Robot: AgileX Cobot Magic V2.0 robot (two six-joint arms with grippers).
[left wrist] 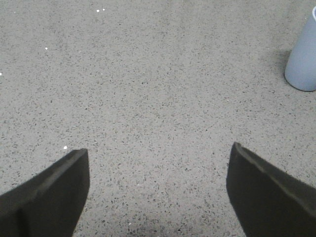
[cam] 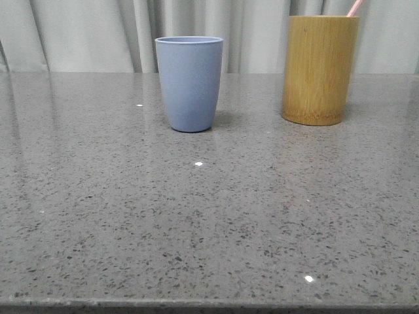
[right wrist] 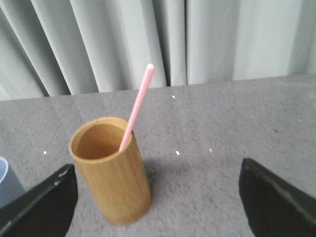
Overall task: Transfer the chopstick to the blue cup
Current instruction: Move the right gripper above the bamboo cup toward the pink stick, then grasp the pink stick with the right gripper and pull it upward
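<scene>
The blue cup (cam: 189, 83) stands upright at the table's back middle; its side also shows in the left wrist view (left wrist: 303, 61) and a sliver in the right wrist view (right wrist: 7, 185). A pale pink chopstick (right wrist: 136, 109) leans inside the bamboo cup (right wrist: 112, 170), which stands at the back right (cam: 319, 69); only the stick's tip (cam: 354, 8) shows in the front view. My left gripper (left wrist: 158, 190) is open and empty over bare table, the blue cup apart from it. My right gripper (right wrist: 158, 197) is open and empty, above and in front of the bamboo cup. Neither gripper shows in the front view.
The speckled grey stone table (cam: 209, 216) reaches to its front edge at the bottom of the front view. Pale grey curtains (cam: 91, 33) hang close behind the table's back edge, just behind both cups.
</scene>
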